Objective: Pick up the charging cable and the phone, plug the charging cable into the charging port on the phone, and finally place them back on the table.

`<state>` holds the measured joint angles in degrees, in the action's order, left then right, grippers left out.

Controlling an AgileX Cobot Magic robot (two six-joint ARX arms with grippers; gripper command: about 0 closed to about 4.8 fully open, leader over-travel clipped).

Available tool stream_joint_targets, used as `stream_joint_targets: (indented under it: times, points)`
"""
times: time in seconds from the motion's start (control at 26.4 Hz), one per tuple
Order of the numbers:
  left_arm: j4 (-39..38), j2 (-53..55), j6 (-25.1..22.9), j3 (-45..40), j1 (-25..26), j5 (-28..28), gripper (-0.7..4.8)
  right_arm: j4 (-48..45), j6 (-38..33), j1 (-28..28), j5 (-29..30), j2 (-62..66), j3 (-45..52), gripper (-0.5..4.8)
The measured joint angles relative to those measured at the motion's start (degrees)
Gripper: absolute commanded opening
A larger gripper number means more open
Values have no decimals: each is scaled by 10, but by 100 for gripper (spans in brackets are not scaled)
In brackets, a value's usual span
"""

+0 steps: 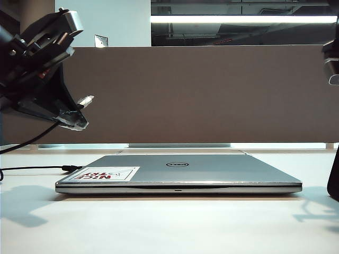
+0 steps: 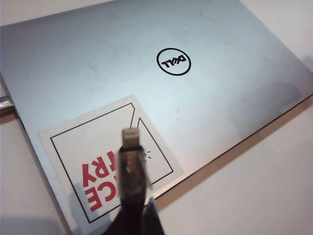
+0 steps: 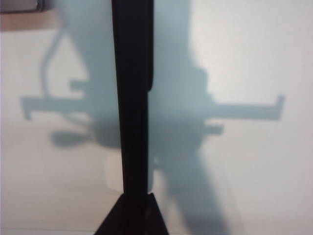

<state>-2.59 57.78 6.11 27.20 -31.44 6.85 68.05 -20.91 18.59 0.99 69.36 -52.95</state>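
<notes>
My left gripper [image 1: 74, 117] hangs above the table's left side, shut on the charging cable. The cable's silvery plug [image 1: 86, 99] sticks out past the fingertips toward the right. In the left wrist view the plug [image 2: 131, 138] and its dark sleeve point out from the left gripper [image 2: 134, 203] over the laptop's sticker. The black cord [image 1: 32, 140] trails down to the left. My right gripper [image 3: 134, 198] is shut on the phone [image 3: 132, 98], a thin black bar seen edge-on above the white table [image 3: 254, 58]. The charging port is not visible.
A closed silver Dell laptop [image 1: 180, 174] with a red-lettered sticker [image 1: 106, 173] lies mid-table. A black cord [image 1: 37, 168] runs along the table to its left side. A grey-brown divider [image 1: 212, 95] lines the back. A black shape [image 1: 333, 174] shows at the exterior view's right edge.
</notes>
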Motion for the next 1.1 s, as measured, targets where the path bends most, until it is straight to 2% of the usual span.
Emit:
stream_joint_targets:
  times: [0.3, 0.57, 0.76, 0.87, 1.1]
  points:
    - [0, 0, 0, 0, 0, 0, -6, -1, 4, 0, 5, 2, 0, 3]
    - [0, 0, 0, 0, 0, 0, -6, -9, 14, 0, 25, 2, 1, 57]
    - [0, 0, 0, 0, 0, 0, -6, -14, 14, 0, 27, 6, 3, 62]
    - [0, 0, 0, 0, 0, 0, -6, -17, 15, 0, 36, 11, 3, 87]
    - [0, 0, 0, 0, 0, 0, -6, -32, 15, 0, 53, 26, 5, 87]
